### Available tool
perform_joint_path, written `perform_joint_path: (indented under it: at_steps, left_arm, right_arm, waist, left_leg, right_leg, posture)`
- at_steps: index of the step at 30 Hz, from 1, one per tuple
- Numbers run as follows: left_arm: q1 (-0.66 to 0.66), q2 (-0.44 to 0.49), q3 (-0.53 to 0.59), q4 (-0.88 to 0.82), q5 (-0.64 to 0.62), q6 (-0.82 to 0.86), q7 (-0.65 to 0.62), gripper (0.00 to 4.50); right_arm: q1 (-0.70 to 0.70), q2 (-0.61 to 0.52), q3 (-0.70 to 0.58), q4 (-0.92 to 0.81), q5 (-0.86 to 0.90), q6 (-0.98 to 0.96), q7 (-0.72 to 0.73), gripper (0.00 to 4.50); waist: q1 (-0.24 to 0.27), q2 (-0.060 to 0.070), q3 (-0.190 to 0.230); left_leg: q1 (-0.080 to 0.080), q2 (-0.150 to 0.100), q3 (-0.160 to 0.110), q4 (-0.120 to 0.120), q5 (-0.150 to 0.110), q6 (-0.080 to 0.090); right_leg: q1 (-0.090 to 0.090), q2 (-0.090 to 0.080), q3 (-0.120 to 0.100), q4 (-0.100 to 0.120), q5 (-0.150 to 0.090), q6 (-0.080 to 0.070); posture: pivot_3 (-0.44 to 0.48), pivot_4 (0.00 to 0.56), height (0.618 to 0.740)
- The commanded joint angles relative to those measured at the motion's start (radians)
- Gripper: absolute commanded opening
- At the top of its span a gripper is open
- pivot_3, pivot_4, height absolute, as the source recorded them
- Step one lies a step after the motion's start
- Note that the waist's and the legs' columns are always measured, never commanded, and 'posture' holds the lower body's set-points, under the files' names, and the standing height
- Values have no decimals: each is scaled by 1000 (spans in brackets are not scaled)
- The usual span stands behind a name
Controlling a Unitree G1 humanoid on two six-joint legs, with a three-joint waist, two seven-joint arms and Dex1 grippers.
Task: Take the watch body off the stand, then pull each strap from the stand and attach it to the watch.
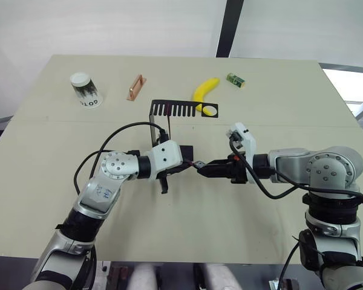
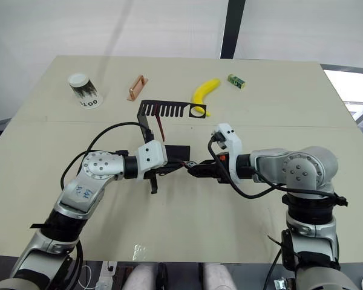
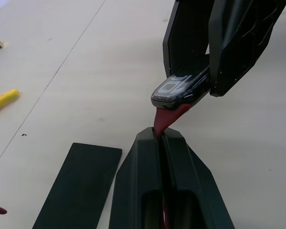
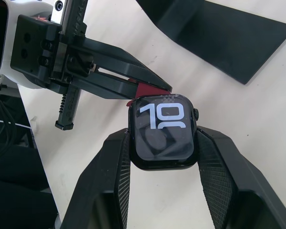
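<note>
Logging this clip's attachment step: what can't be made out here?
- Whether the strap has seated in the watch body: the case hides the joint in both wrist views.
- Strap's rear length: inside the left gripper.
- Second strap on the stand: too small.

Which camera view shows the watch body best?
The right wrist view: the watch body faces the camera, white digits readable, between the right gripper's fingers. The left wrist view shows it at a slant; the eye views show a small dark speck.

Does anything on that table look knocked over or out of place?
The paper cup near the table's far left corner stands upright, and nothing looks spilled. The banana, copper bar and green block simply lie there.
</note>
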Motion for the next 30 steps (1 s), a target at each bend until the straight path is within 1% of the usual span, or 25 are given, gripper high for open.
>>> perform_joint_path:
  at_steps: [1, 17, 21, 24, 26, 27, 28, 29, 30]
  left_arm:
    - [-19, -36, -26, -76, -20, -27, 3, 31]
    - [-24, -40, -27, -71, -18, -26, 3, 31]
    - [-17, -22, -15, -76, -24, -12, -5, 31]
    - [16, 31, 43, -115, -92, 39, -57, 955]
    - [45, 86, 85, -152, -139, 66, -103, 1891]
    - [58, 116, 106, -167, -160, 75, -125, 2285]
    - [71, 143, 128, -178, -186, 86, -149, 2824]
    - [83, 172, 153, -188, -216, 101, -172, 3082]
    - [93, 202, 180, -194, -250, 115, -196, 3545]
  right_arm:
    - [-17, 36, 32, -44, 37, 5, -1, 1517]
    - [-26, 34, 24, -30, 37, 5, -15, 1517]
    - [-29, 28, 25, -39, 25, 5, -8, 1517]
    - [-25, 8, 40, -60, 9, -27, 11, 1517]
    - [-16, -37, 72, -86, -3, -71, 46, 1517]
    - [-8, -67, 94, -103, -13, -101, 70, 1517]
    - [0, -104, 123, -122, -30, -141, 102, 1517]
    - [10, -146, 156, -143, -51, -193, 142, 1517]
    - [18, -184, 187, -157, -74, -247, 182, 1517]
  waist:
    - [0, 0, 0]
    - [0, 0, 0]
    - [0, 0, 0]
    - [-3, 0, 0]
    - [-5, 0, 0]
    - [-5, 0, 0]
    - [-3, 0, 0]
    - [-3, 0, 0]
    - [-3, 0, 0]
  left_leg:
    - [0, 0, 0, 0, 0, 0]
    - [0, 0, 0, 0, 0, 0]
    - [0, 0, 0, 0, 0, 0]
    - [0, 0, 0, 0, 0, 0]
    - [0, 0, 0, -1, 0, 0]
    - [0, 1, 0, -1, 0, 0]
    - [0, 0, 0, -1, 0, 0]
    - [0, 0, 0, -1, 0, 0]
    - [0, 0, 0, -1, 0, 0]
  right_leg:
    - [0, 0, 0, 0, 0, 0]
    - [0, 0, 0, 0, 0, 0]
    - [0, 0, 0, 0, 0, 0]
    - [0, 0, 0, 0, 0, 0]
    - [-1, 0, 0, 0, 0, 0]
    - [-1, 1, 0, 0, 0, 0]
    - [-1, 1, 0, 0, 0, 0]
    - [-1, 0, 0, 0, 0, 0]
    - [-1, 0, 0, -1, 0, 0]
  posture:
    - [0, 150, 740]
    - [0, 150, 740]
    - [0, 150, 740]
    - [0, 150, 740]
    - [0, 150, 740]
    - [0, 150, 740]
    - [0, 150, 740]
    - [0, 150, 740]
    - [0, 150, 740]
